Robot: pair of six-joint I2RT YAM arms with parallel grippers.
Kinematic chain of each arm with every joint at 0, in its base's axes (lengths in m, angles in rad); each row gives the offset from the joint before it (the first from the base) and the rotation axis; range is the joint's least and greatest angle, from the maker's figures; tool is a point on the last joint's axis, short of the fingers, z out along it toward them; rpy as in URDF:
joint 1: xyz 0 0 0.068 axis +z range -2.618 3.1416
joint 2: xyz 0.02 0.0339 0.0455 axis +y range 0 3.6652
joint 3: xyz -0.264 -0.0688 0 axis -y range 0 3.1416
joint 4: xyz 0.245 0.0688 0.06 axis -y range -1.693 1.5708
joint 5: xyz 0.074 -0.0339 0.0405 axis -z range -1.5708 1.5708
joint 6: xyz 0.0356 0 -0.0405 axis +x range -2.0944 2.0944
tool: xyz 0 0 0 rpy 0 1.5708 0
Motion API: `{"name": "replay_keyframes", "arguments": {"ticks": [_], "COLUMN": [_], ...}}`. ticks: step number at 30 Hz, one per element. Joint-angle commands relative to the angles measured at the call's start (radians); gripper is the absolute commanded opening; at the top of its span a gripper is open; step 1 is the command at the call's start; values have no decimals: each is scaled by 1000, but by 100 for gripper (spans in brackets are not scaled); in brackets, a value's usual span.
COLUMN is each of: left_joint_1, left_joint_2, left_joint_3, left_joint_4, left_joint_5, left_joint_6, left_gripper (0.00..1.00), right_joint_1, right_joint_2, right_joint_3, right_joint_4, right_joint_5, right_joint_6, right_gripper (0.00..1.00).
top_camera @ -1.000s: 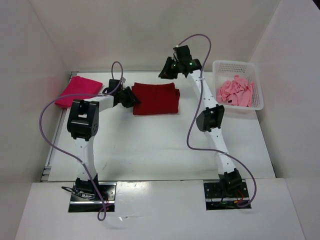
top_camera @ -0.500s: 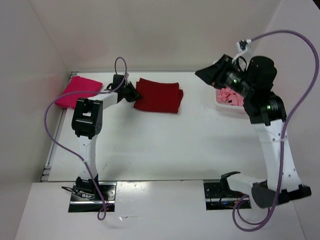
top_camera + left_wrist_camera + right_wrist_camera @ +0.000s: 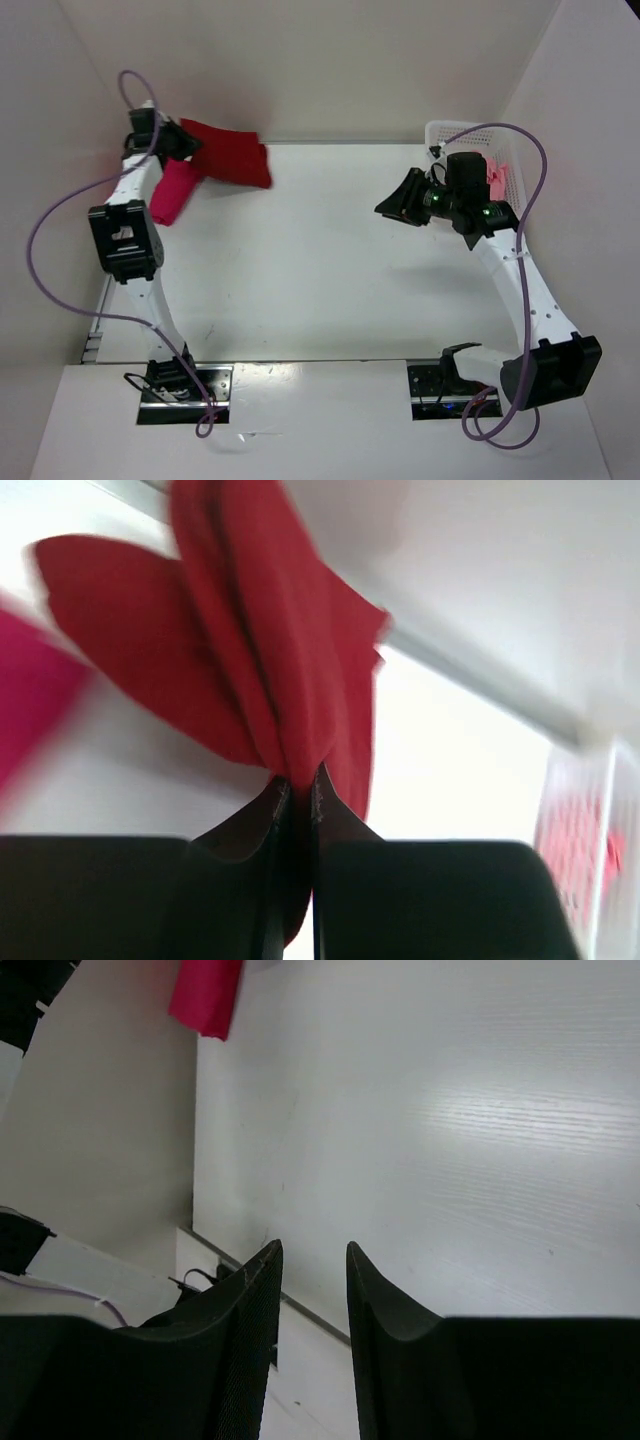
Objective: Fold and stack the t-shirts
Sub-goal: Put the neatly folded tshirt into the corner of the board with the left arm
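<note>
— Where's the dark red shirt (image 3: 232, 155)?
— Pinched in your left claw (image 3: 297, 785), hanging over the table (image 3: 320, 260) at its far-left corner. The magenta shirt (image 3: 172, 192) lies just beside, nearward. Your right claw (image 3: 313, 1260) gapes empty by the basket (image 3: 455, 130).

Three soft cloth t-shirts: one dark red t-shirt (image 3: 235, 160), one crimson-magenta t-shirt (image 3: 172, 195), one light pink t-shirt (image 3: 496, 173). One white perforated plastic basket (image 3: 450, 128). Two white-and-black robot arms: left arm (image 3: 125, 240), right arm (image 3: 522, 290).
</note>
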Motion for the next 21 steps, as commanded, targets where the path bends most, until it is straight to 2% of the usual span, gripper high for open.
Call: {"name": "replay_keyframes", "arguments": {"ticks": [1,5,7,8,11,12,15,16,18,21], "left_joint_1": [118,216,264,279,316,330,330,330,330,330], "left_joint_2": [-147,-227,-273,-288,-351,-389,-469,-489,-545,-630], "left_joint_3": [-32,-222,-318,-416,-532,-568,-671,-693,-750,-817], "left_joint_4": [15,82,119,159,193,203,185,185,167,125], "left_joint_5": [-13,-71,-113,-113,-143,-154,-211,-223,-237,-246], "left_joint_6": [35,45,11,-3,-43,-43,-70,-79,-106,-164], "left_gripper": [4,6,15,27,58,71,82,91,100,100], "right_joint_1": [-3,-3,-3,-3,-3,-3,-3,-3,-3,-3], "right_joint_2": [-36,-36,-45,-46,-64,-64,-75,-85,-95,-104], "right_joint_3": [-20,-45,-54,-63,-73,-85,-106,-107,-134,-162], "right_joint_4": [62,62,62,62,62,62,62,71,81,90], "right_joint_5": [-91,-126,-148,-148,-158,-159,-168,-168,-177,-156], "right_joint_6": [-16,-16,-27,-37,-50,-50,-50,-50,-50,-41], "right_gripper": [38,38,38,38,39,39,40,42,42,47]}}
